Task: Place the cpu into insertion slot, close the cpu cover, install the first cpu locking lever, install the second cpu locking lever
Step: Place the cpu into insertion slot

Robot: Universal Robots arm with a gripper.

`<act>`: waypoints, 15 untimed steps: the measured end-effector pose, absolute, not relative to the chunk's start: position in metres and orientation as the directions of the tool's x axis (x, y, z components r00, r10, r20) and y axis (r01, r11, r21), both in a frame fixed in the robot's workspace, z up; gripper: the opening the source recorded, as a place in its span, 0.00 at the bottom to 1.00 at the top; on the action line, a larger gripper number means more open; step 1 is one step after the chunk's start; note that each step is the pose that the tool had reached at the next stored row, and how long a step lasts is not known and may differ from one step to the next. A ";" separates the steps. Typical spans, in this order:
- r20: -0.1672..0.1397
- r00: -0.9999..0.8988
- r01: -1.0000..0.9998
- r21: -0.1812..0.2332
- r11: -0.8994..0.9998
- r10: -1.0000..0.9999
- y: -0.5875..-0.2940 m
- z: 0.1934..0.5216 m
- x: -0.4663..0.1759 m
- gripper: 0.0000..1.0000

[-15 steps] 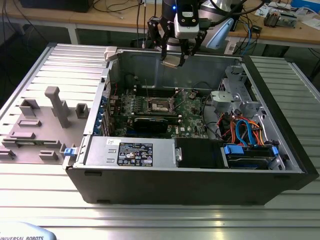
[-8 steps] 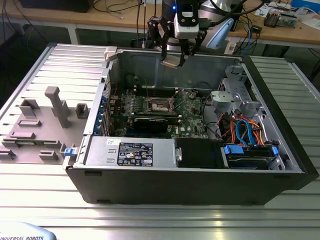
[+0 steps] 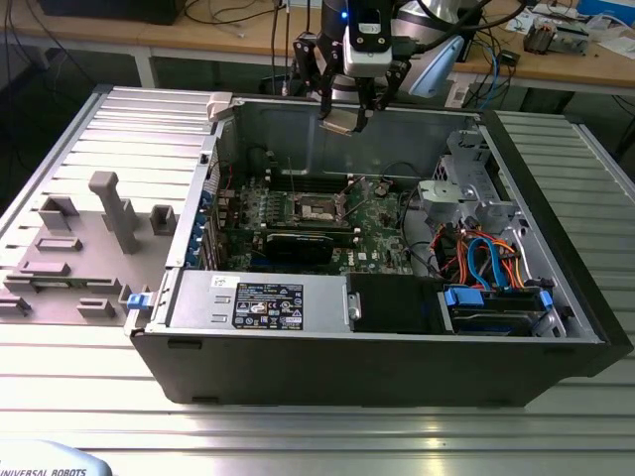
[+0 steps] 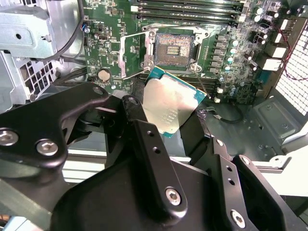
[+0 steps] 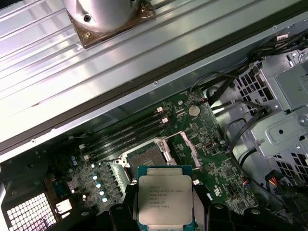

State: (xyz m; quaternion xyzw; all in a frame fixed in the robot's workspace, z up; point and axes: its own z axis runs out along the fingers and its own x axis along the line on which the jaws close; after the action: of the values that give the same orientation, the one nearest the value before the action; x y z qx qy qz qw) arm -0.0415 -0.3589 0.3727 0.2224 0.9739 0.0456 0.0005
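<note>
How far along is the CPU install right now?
Pickup looks done: the claw holds the cpu above the green board. The insertion slot is empty, its cpu cover swung open. Seating, closing and both lever steps remain.
</note>
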 end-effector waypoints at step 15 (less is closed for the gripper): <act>0.019 -0.897 0.442 0.089 0.892 0.443 -0.359 0.373 -0.042 0.54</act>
State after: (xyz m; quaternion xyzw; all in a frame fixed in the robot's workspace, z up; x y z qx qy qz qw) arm -0.0418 -0.3589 0.3727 0.2274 0.9727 0.0457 0.0008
